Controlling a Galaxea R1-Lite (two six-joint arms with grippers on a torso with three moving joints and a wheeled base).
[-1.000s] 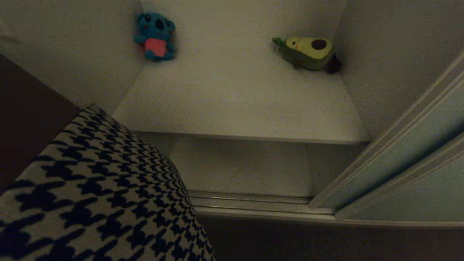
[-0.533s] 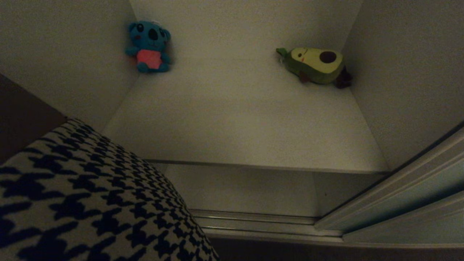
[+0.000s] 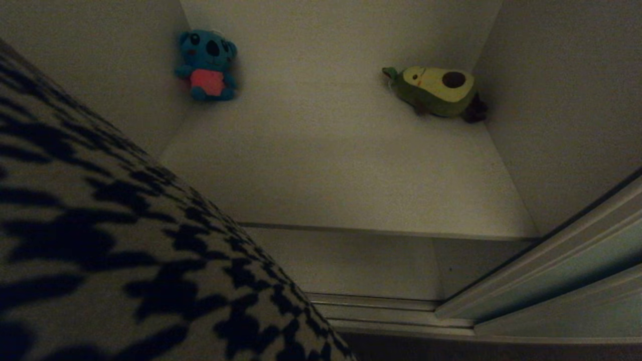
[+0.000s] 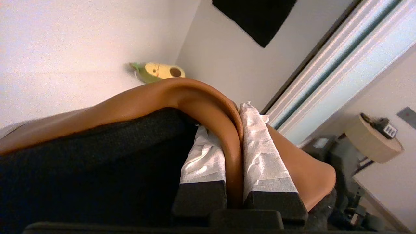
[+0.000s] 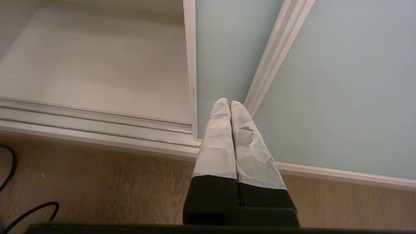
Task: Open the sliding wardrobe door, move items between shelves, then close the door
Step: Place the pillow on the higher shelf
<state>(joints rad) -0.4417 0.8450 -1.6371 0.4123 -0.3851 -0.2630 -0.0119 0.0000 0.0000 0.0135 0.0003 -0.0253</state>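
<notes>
Head view: the big square cushion (image 3: 125,240), its black-and-white houndstooth patch toward the camera, fills the near left, in front of the plain off-white shelf (image 3: 341,170). At the shelf's back left corner sits a small blue plush koala with a pink belly (image 3: 206,65); at its back right corner lies a green plush avocado (image 3: 435,91). The pale grey-green sliding wardrobe door (image 3: 567,271) stands right of the shelf, leaving the compartment open.

Left wrist view: the left gripper (image 4: 232,136) is clamped narrowly on the cushion's rust-brown leather-like edge, taped fingers (image 4: 260,152) on either side of the fold.

Right wrist view: the right gripper (image 5: 230,105) hangs with taped fingers pressed together, holding nothing, before the door's lower edge above a wooden floor (image 5: 97,182)
</notes>
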